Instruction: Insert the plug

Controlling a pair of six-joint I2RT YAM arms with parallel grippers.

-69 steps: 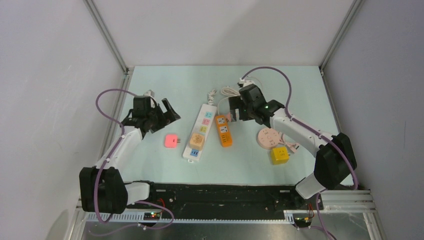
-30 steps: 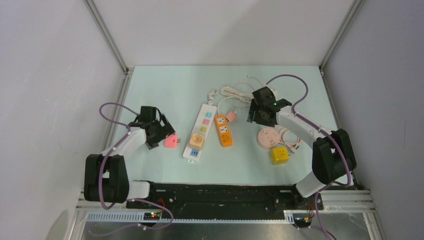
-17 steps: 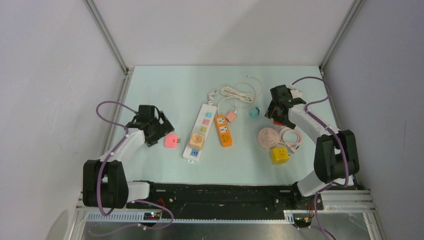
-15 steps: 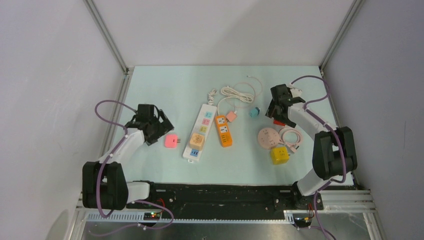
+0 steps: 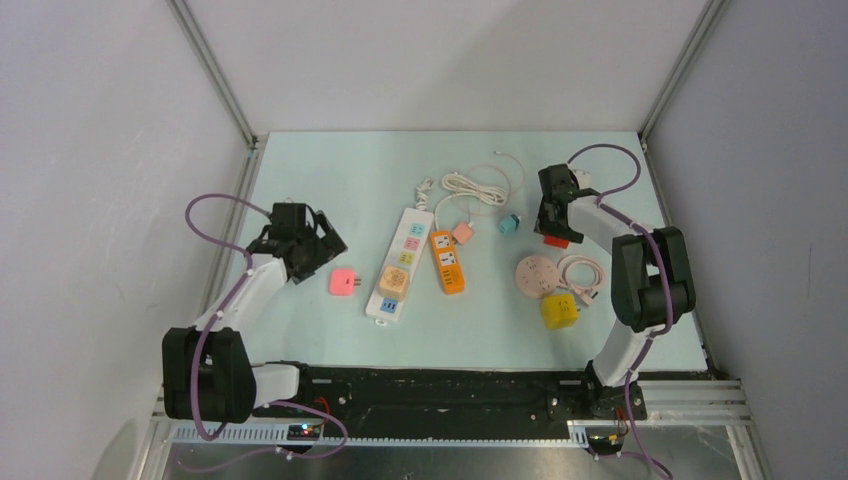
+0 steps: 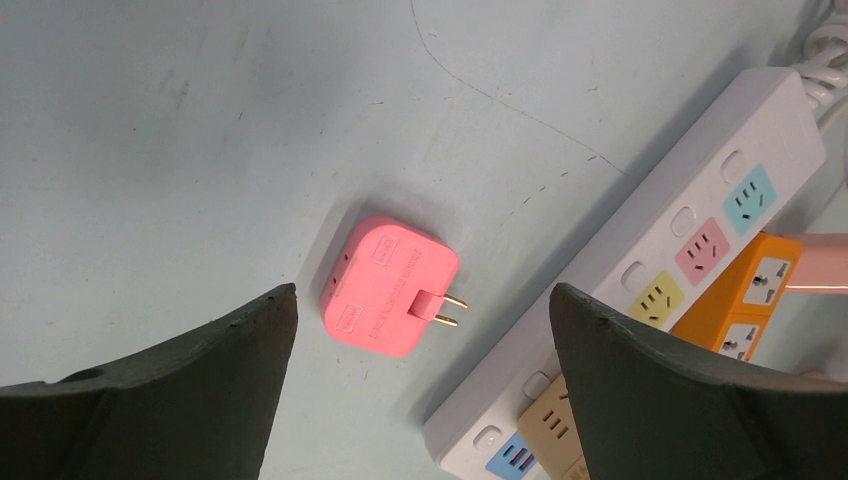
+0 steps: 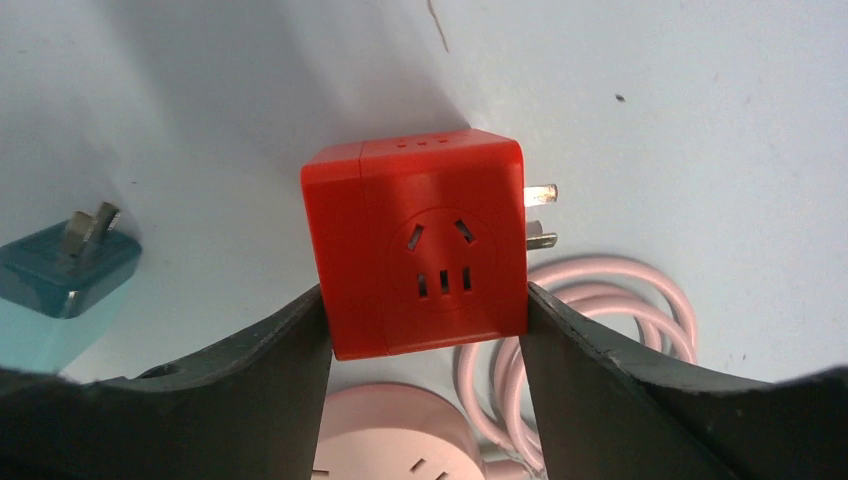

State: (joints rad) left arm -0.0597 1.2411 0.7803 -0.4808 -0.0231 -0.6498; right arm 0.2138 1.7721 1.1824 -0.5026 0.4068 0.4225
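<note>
I swung my right gripper [image 5: 549, 222] away from the orange strip [image 5: 448, 262] toward the right side of the table. Its jaws, which had stood wider a moment before, drew in until both fingers pressed the sides of the red cube [image 7: 420, 250]. That move uncovered the small pink plug [image 5: 462, 232] and the teal plug [image 5: 509, 224] (the arm had been covering that spot). My left gripper [image 5: 325, 258] had dipped down toward the pink adapter [image 5: 344, 282], then backed off up and to the left, leaving it flat.
</note>
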